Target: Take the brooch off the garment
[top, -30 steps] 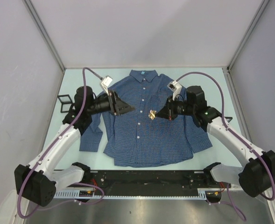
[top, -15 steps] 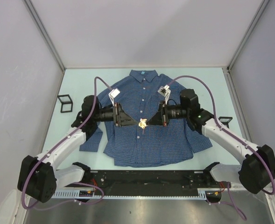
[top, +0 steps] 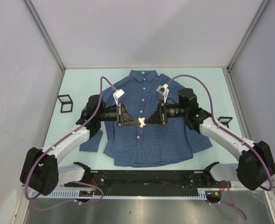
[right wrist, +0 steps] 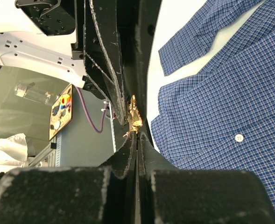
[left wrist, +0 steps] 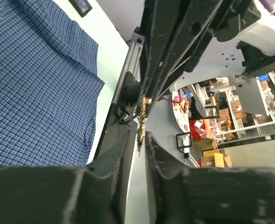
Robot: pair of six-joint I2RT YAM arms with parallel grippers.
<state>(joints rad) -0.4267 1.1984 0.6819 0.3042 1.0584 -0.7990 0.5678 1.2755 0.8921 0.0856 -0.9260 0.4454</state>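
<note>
The top camera is looking down over the whole table (top: 74, 81); both wrist cameras are facing each other at close range, sharing the brooch (right wrist: 134, 116) mid-frame.

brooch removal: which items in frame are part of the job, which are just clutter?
Job: brooch, blue checked shirt, left gripper, right gripper.
Lying about: left black wire frame, right black wire frame.

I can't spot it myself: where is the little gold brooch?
In the overhead view the brooch sits at centre, between the tips of the left pincer and right pincer, over the button line of the blue shirt.
</note>
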